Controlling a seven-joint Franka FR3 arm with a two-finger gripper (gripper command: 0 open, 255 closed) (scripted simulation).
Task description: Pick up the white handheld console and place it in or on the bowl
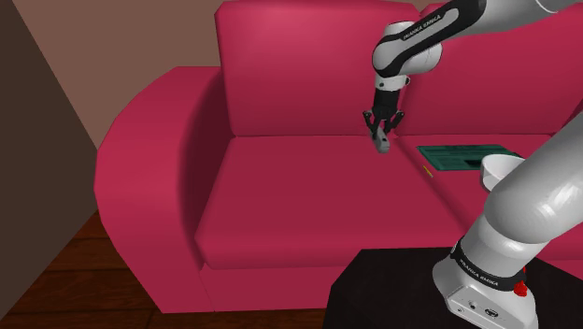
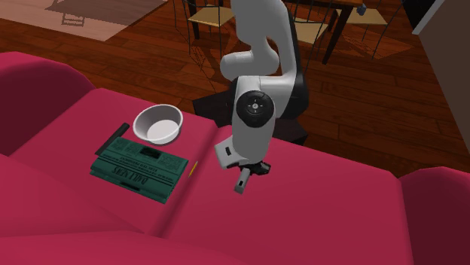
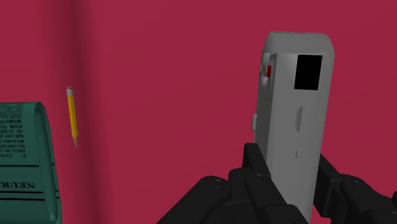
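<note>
Item: pale grey slab-shaped handheld console (image 3: 294,95), pinched at one end between the fingers of the black two-finger gripper (image 3: 289,167), above the red sofa seat (image 1: 299,196) and well apart from the round white bowl (image 2: 148,120); risk: the long unsupported body may pivot or slip free in transit.

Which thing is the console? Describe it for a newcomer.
On the red sofa, look over the seat left of the green book in the shoulder view. The console is the pale grey slab clasped in the black gripper. Unlike the round bowl and thin pencil, it's a rectangle with a black square.
</note>
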